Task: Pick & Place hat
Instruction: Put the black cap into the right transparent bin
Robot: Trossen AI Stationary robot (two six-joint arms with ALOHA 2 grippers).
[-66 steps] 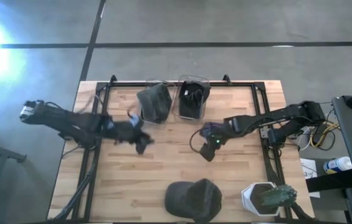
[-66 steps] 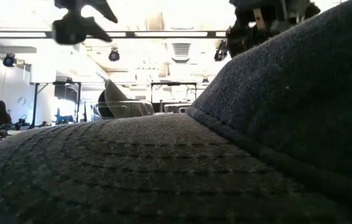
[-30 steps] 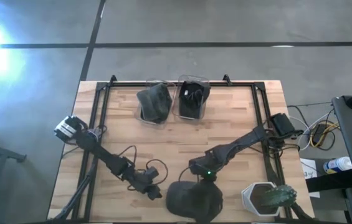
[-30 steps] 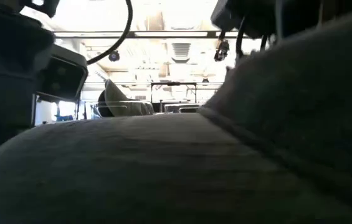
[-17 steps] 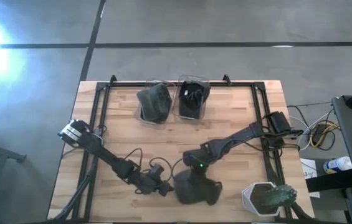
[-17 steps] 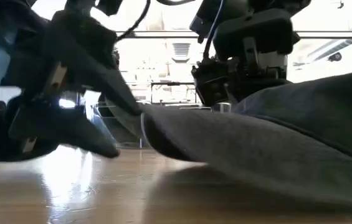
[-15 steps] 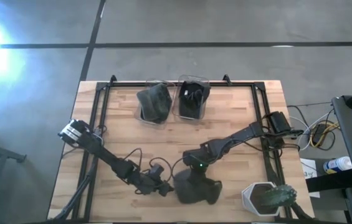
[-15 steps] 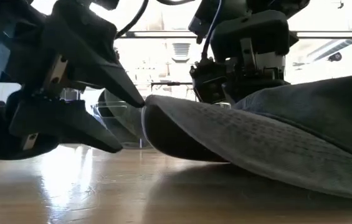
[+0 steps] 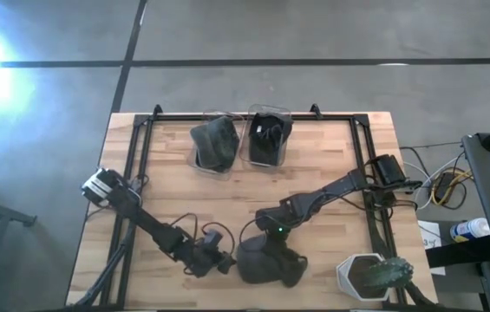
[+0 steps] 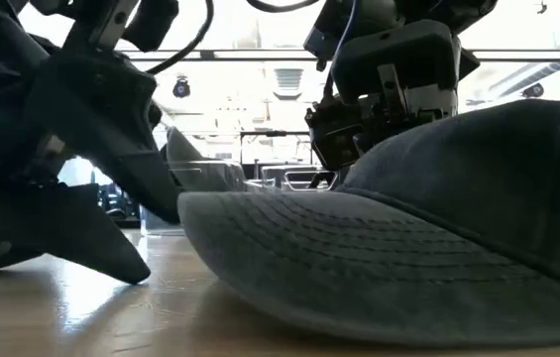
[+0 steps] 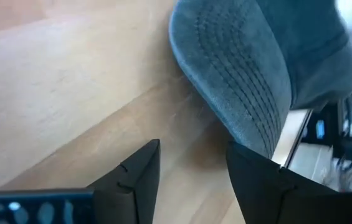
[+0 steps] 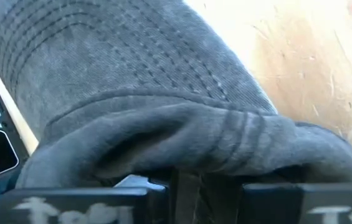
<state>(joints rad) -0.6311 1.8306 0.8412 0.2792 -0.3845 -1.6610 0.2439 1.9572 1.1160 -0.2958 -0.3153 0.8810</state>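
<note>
A dark grey cap (image 9: pixel 266 264) lies near the table's near edge, resting on the wood with its brim (image 10: pixel 289 258) pointing toward the table's left. My right gripper (image 9: pixel 271 237) reaches in from the far right and is shut on the cap's crown (image 12: pixel 163 130). My left gripper (image 9: pixel 218 260) sits low on the table just left of the brim, fingers open (image 11: pixel 191 158). The brim's stitched edge (image 11: pixel 238 81) lies right in front of them. My right gripper pinches a bunched fold of the crown (image 12: pixel 191 168) on the cap's far side between its two fingers, slanting down from the far right. The fabric puckers around the fingers and the cap rests on the table. My left gripper: one finger (image 11: pixel 256 177) overlaps the brim's edge; whether it touches, I cannot tell.
Two clear bins stand at the far edge, one holding a dark hat (image 9: pixel 214 143), the other dark items (image 9: pixel 267 137). A white pot with a green plant (image 9: pixel 370 277) sits at the near right corner. Black frame rails (image 9: pixel 132 173) run along both sides.
The cap's crown has bunched up under my right gripper. The cap has slid slightly toward the table's left and turned its brim leftward. The brim stood raised half a second ago and now lies lower. My left gripper moved in toward the brim, then drew back a little leftward.
</note>
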